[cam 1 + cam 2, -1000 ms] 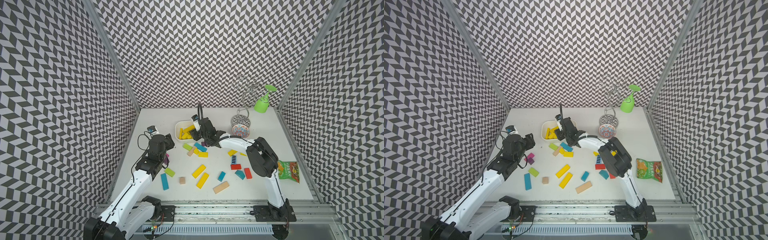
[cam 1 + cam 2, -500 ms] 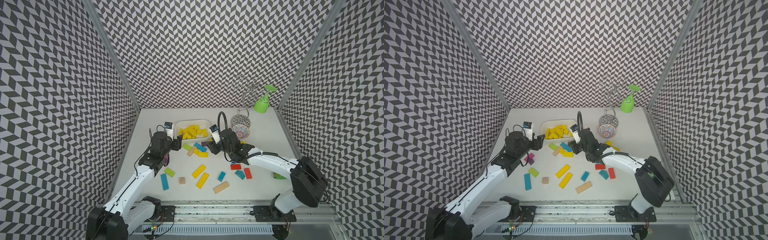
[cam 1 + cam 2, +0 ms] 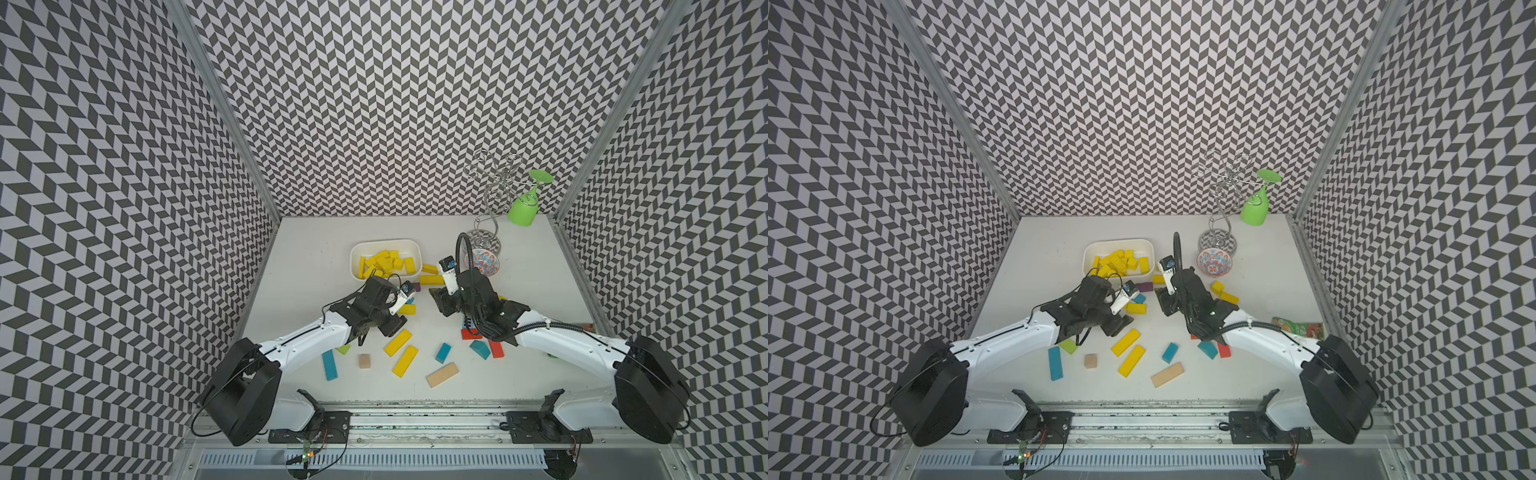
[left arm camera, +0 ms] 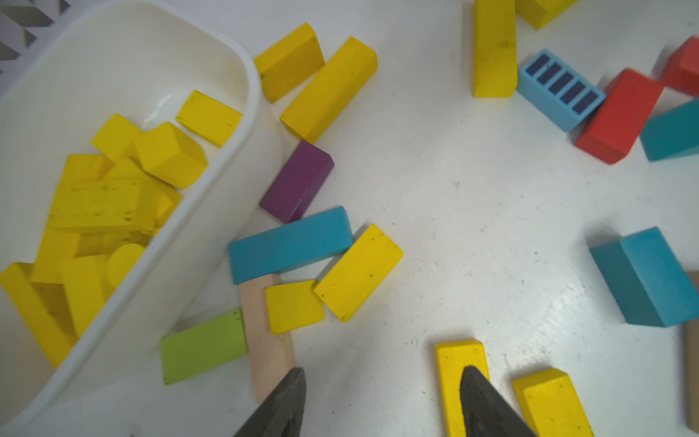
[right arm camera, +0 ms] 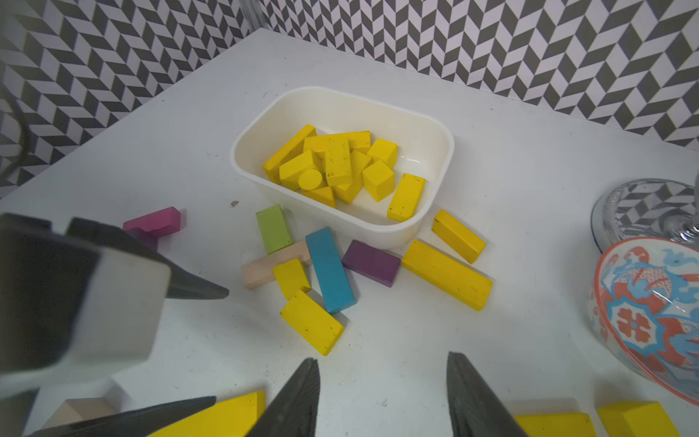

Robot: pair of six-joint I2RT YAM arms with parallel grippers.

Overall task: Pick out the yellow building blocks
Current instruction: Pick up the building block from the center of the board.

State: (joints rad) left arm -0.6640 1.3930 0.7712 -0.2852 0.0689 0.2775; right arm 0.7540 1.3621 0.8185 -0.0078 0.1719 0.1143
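Sorting under way, with neither arm carrying anything. Most of the yellow building blocks (image 5: 340, 162) are heaped in the white bin (image 5: 408, 230) at the back of the worktop (image 3: 316, 257). The remainder lie loose in front of and beside the bin, mixed with other colours. The left jaws are parted with nothing between them, above a long yellow bar (image 4: 455, 363). One tip overlaps the bar in the left wrist view, and whether it touches cannot be told. The right jaws are likewise parted and empty, facing the cluster at the bin's foot. There a yellow brick (image 5: 312, 321) touches a blue bar (image 5: 330, 270), and a small yellow block (image 5: 291, 278) lies against a pale wooden block (image 5: 264, 268). The likely step is for each arm to close on its nearest yellow piece. The left should centre its gap on the bar and span the narrow width near mid-length, so the bar does not swing when lifted. The right should grip the brick toward the end clear of the blue bar, so that neighbour is not dragged along. The lime-green block (image 5: 274, 229) is best left alone despite its similar hue. The left wrist housing (image 5: 113, 302) crowds the right wrist view, so the arms are working close together. Trips to the bin are probably safer taken in turn.
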